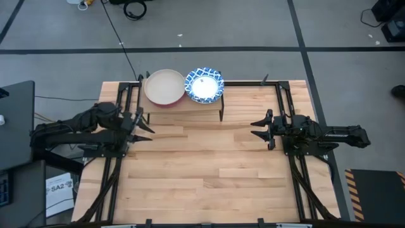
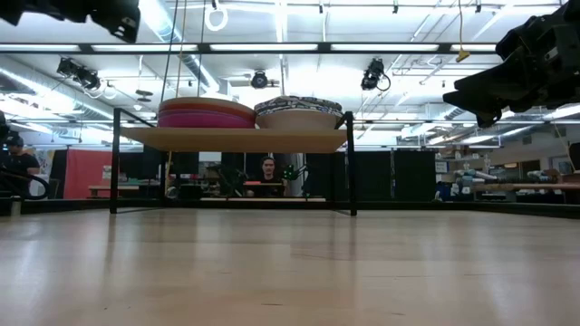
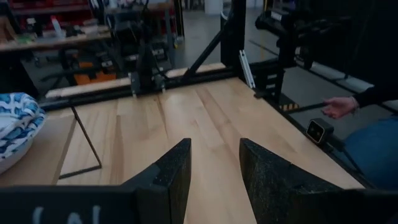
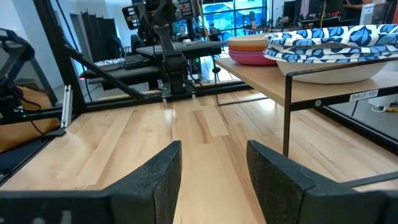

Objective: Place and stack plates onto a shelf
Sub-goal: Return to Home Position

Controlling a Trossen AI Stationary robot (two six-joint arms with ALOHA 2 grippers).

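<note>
Two stacks of plates rest on the shelf [image 1: 183, 104] at the table's far edge. The left stack [image 1: 164, 87] has a beige plate on top, with orange and pink ones below it in the low view [image 2: 207, 112]. The right stack [image 1: 204, 84] is of white plates with blue patterned rims [image 4: 329, 43]. My left gripper [image 1: 144, 125] hovers open near the table's left side, short of the shelf. My right gripper [image 1: 258, 126] hovers open near the table's right side. Neither holds anything.
Bare wooden tabletop [image 1: 202, 171] lies between and in front of both arms. The shelf's thin black legs [image 2: 352, 163] stand at the far edge. A person's hand [image 3: 339, 107] shows beyond the table's right side in the left wrist view.
</note>
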